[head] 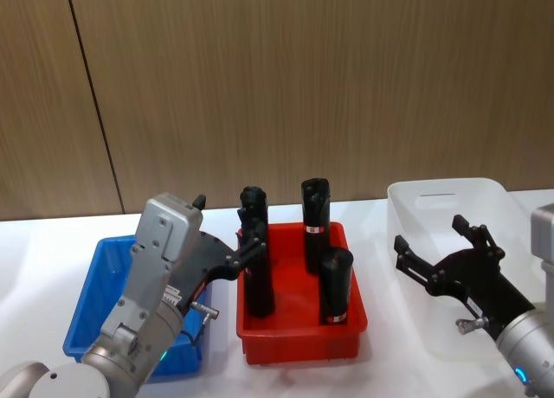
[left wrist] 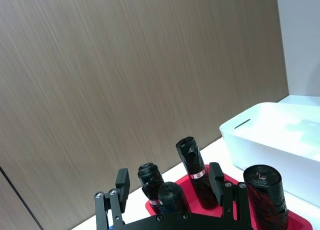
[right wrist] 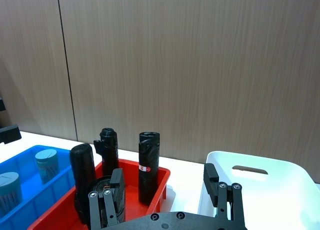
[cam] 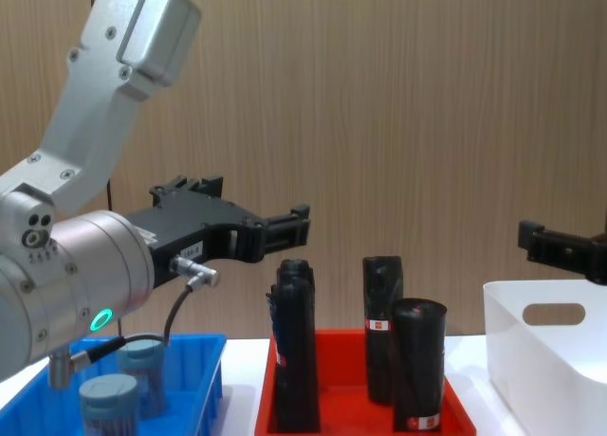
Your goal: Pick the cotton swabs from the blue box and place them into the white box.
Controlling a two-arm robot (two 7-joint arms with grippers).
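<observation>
Head view: the left gripper (head: 227,227), fingers spread and holding nothing, hangs raised just left of the red plastic tray (head: 299,344), above the bright blue shallow plastic box (head: 106,261). We judge it should turn downward, drop straight over one jar and close around its body, keeping away from the tray's tall rolls. The blue box holds the cotton swabs (right wrist: 46,161), at least two small clear jars with pale blue-grey lids. The red tray holds four upright black rolls (head: 335,285). Right of the tray, the white tall-walled plastic box (head: 446,193) looks bare inside as far as we can see; the right gripper (head: 430,234) waits over it, fingers apart.
</observation>
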